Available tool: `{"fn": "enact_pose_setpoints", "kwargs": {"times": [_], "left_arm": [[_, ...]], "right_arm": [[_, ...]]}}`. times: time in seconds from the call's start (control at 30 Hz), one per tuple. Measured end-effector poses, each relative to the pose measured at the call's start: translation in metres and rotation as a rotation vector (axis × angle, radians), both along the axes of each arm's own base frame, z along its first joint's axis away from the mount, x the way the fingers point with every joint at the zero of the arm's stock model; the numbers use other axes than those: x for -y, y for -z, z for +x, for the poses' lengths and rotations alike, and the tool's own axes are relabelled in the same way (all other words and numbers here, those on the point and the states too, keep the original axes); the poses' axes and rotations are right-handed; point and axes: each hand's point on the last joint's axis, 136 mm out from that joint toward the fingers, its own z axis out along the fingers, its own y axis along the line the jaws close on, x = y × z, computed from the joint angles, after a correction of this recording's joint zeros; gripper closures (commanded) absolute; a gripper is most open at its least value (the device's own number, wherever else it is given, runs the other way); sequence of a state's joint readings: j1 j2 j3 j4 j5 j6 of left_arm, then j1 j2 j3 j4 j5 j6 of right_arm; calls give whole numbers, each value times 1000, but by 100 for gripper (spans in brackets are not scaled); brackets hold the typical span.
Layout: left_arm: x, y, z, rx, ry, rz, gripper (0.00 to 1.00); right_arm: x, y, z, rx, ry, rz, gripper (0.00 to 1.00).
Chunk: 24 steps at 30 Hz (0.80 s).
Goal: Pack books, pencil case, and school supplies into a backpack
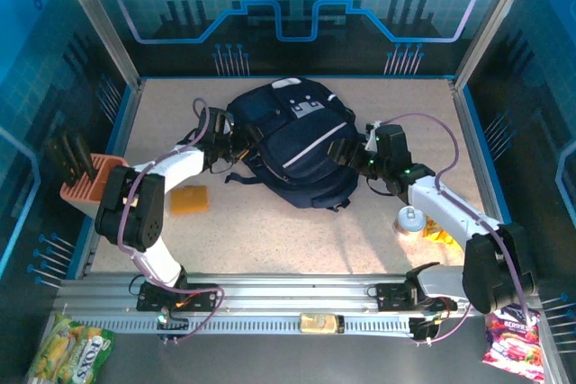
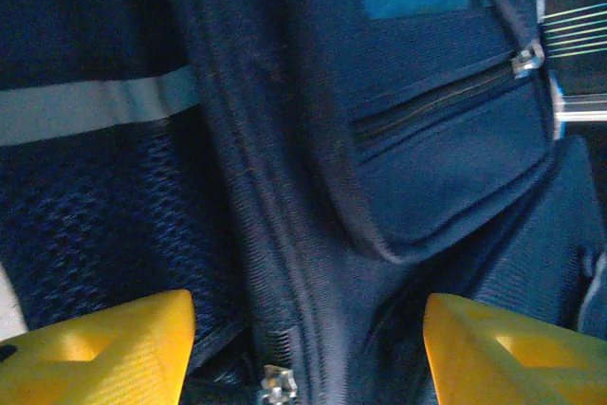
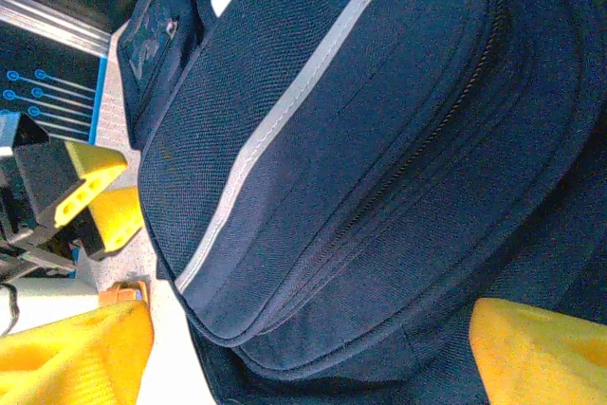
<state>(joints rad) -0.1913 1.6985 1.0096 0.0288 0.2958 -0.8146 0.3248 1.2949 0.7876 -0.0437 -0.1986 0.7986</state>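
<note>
- The table [image 1: 270, 240] was a pale speckled surface. Blue panel walls [image 1: 297, 6] closed it at the back and on both sides, and a metal rail [image 1: 270, 299] ran along the near edge. The widest free area lay between the rail and the near side of the bag. The strip behind the bag was narrow.
- The backpack [image 1: 292, 146] lay flat at the centre of the table, toward the back wall, with its pale stripe facing up. Its straps trailed onto the table at the near-left side.
- The left gripper [image 1: 219, 146] was positioned at the backpack's left edge. In the left wrist view its yellow fingers [image 2: 104, 348] stood apart, with a ridge of navy fabric and a zipper pull [image 2: 275, 386] between them. Whether the pads pressed on the fabric could not be determined.
- The right gripper [image 1: 346, 152] was positioned at the backpack's right edge. Its jaws were spread wide, and the bag's striped panel lay across the gap.
- A pink rack [image 1: 85, 184] holding upright black pieces stood against the left wall, beside the left arm's elbow.
- The orange-yellow pad [image 1: 190, 200] lay flat to the near left of the backpack, apart from it and close to the left arm.
- A small pale object [image 1: 411, 219] sat beside the right forearm. Its identity was unclear.
- Two snack bags [image 1: 67, 352] lay outside the rail at the near corners.
</note>
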Motion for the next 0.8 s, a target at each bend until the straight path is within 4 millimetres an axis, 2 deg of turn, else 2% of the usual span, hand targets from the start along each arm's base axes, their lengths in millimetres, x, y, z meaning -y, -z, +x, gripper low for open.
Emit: {"fn": "enact_pose_setpoints", "kwargs": {"times": [0.2,0.37,0.63,0.8], "left_arm": [[3,-5,4,21,12,-16,39],[5,-1,12,8,4,-21,37],[9,9,19,-23,8,-47,37],[15,7,25,-29,25,-89,52]], "right_arm": [[-10,13,0,-43,-31,27,15],[-19,22,1,-75,-54,46,16],[-31,24,9,-89,-80,89,18],[-41,27,21,-102,-99,110,20]]}}
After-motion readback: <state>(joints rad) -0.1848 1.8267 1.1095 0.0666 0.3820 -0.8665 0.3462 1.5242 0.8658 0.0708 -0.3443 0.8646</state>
